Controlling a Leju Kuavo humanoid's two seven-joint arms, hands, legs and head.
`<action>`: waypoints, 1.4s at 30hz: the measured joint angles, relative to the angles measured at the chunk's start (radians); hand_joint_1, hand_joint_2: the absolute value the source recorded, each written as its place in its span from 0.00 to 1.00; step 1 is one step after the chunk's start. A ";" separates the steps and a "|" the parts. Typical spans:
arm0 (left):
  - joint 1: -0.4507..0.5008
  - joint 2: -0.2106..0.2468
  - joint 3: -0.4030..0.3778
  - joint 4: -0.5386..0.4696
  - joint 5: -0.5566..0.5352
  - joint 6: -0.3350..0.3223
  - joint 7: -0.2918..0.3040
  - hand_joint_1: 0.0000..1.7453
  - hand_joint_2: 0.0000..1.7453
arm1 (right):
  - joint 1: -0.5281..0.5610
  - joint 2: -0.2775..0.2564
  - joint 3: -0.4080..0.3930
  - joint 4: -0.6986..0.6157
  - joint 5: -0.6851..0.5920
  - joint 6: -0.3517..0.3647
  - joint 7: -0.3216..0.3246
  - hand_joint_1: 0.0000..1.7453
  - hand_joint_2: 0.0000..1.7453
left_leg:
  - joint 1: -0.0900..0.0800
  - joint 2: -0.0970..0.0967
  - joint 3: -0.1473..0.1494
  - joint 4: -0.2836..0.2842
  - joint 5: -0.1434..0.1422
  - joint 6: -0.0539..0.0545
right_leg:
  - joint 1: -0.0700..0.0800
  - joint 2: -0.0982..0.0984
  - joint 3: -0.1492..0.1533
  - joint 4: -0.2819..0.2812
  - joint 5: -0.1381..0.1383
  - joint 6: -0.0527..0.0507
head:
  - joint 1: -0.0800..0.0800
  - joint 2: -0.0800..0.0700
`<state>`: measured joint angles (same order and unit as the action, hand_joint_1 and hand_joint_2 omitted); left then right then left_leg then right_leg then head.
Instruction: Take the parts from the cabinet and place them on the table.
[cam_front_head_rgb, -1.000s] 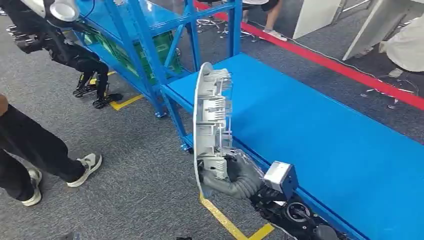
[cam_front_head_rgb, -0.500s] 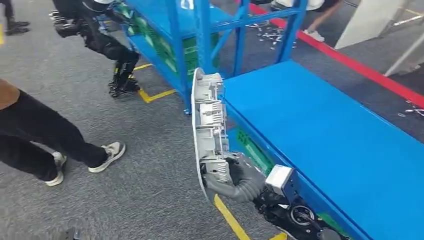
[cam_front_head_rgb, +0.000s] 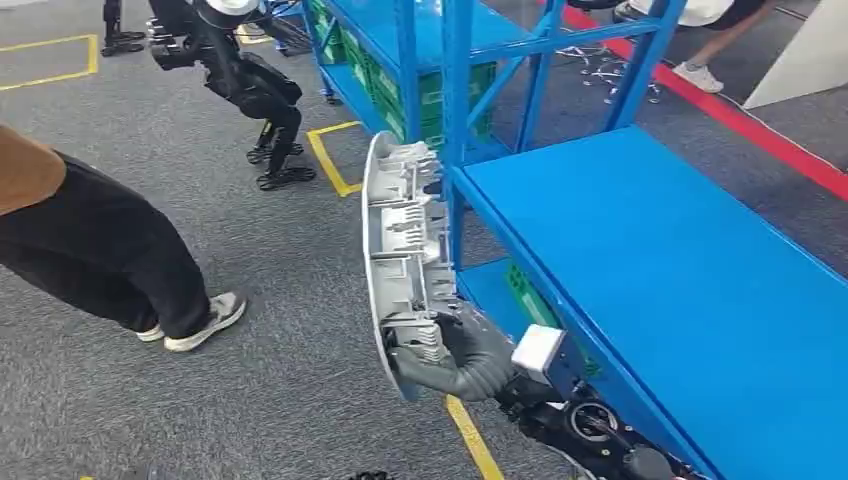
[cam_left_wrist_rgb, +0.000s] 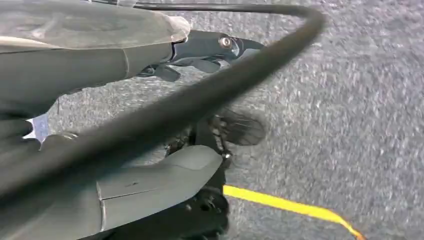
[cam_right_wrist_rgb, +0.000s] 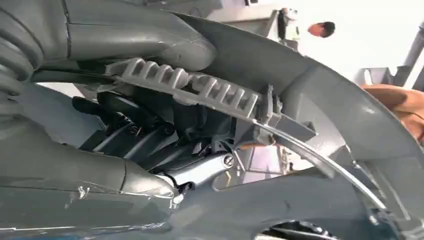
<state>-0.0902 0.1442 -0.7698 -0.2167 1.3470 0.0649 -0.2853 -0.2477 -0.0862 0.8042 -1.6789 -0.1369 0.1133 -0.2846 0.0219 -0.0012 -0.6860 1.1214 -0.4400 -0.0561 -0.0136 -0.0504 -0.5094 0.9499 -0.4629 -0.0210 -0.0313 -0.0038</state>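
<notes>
From the head we look forward and down over the blue table (cam_front_head_rgb: 680, 290) and grey part (cam_front_head_rgb: 395, 250), which the right wrist camera meets at very close range (cam_right_wrist_rgb: 320, 115), while our left wrist camera faces carpet (cam_left_wrist_rgb: 350, 100).

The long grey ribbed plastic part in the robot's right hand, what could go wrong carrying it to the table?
The long grey ribbed plastic part is gripped by the right hand at its lower end alone, so it may tip or slip. Its upper end stands close to the blue metal rack post and could knock it.
</notes>
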 joint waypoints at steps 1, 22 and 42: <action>-0.001 0.001 0.000 0.000 0.000 0.000 0.000 0.00 1.00 | -0.002 0.001 0.000 0.002 0.001 0.001 0.002 1.00 1.00 | 0.000 0.023 0.058 -0.103 0.038 0.001 | 0.000 -0.008 0.003 0.000 -0.003 0.004 | -0.003 0.000; 0.004 0.000 0.000 0.000 -0.004 0.000 0.001 0.00 1.00 | -0.021 0.004 0.031 0.021 0.003 0.013 0.013 1.00 1.00 | -0.014 -0.115 0.098 -0.177 0.049 0.026 | -0.001 0.087 -0.004 0.005 0.004 0.007 | 0.053 0.000; -0.005 -0.001 0.000 0.000 -0.002 0.013 0.002 0.00 1.00 | -0.039 0.009 0.049 0.039 -0.016 0.038 0.010 1.00 1.00 | -0.015 -0.014 0.099 -0.180 0.045 0.064 | 0.004 0.046 -0.141 0.335 -0.180 0.042 | 0.038 0.000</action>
<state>-0.0948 0.1431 -0.7702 -0.2163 1.3455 0.0778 -0.2834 -0.2866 -0.0771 0.8534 -1.6400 -0.1530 0.1511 -0.2747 0.0071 -0.0154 -0.5872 0.9415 -0.3951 0.0083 -0.0091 -0.0046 -0.6501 1.2849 -0.6428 0.0210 0.0065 -0.0038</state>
